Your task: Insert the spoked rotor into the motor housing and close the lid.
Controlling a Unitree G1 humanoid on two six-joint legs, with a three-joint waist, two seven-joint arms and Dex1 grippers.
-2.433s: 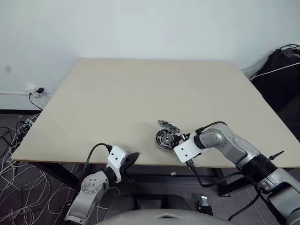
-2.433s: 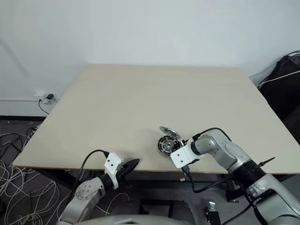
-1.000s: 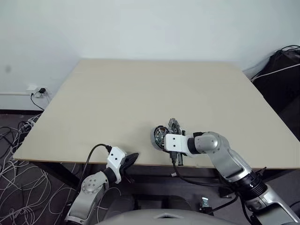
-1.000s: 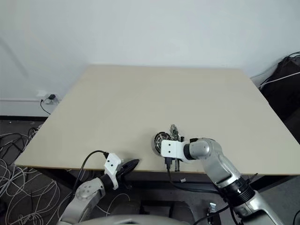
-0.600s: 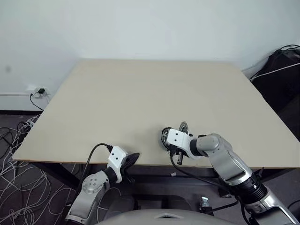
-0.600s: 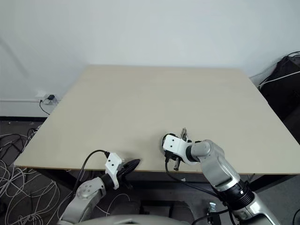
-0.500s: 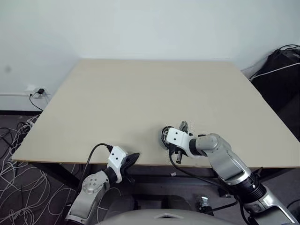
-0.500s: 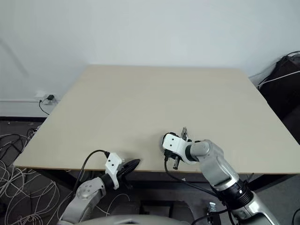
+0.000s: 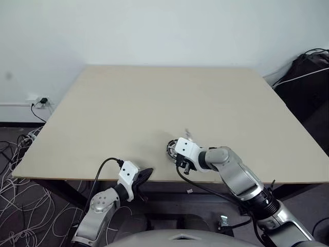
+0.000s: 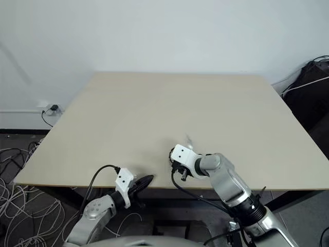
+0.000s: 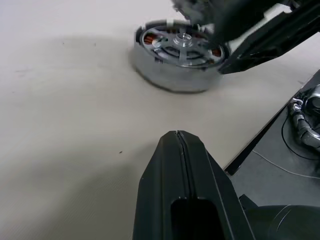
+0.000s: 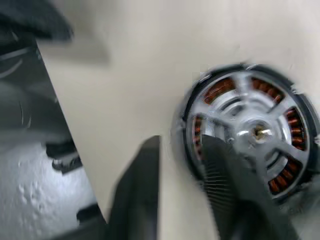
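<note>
Nearest the camera, at the lower left of the head views, the left gripper [image 9: 145, 173] hangs just off the front edge of the surface [image 9: 154, 103], its black jaws pressed together. Its wrist view shows those closed fingers [image 11: 182, 165] pointing across bare beige board toward the motor.

A little further in, low and just right of centre in the frame, the right gripper [image 9: 174, 152] bends down over the motor near the front edge. In its wrist view the jaws stand apart, one finger [image 12: 145, 180] over the bare surface beside the motor and the other reaching over the motor's rim; whether either touches it cannot be told, and nothing is clamped between them.

The motor housing [image 11: 175, 60] lies flat on the surface, its copper windings visible through the openings of the spoked rotor [image 12: 252, 132], which sits inside it with its silver hub at the centre. The lid cannot be made out for certain; a small silver glint [image 9: 187, 136] lies on the surface just beyond the gripper.

Beyond that, the beige surface stretches bare to its far edge, which meets a plain white wall [image 9: 164, 31]. At the left, a wall socket [image 9: 41, 99] sits low on the wall, with loose cables [image 9: 15, 154] spread over the dark floor. At the upper right, a black bag [image 9: 308, 77] with white cords rests beside the surface.
</note>
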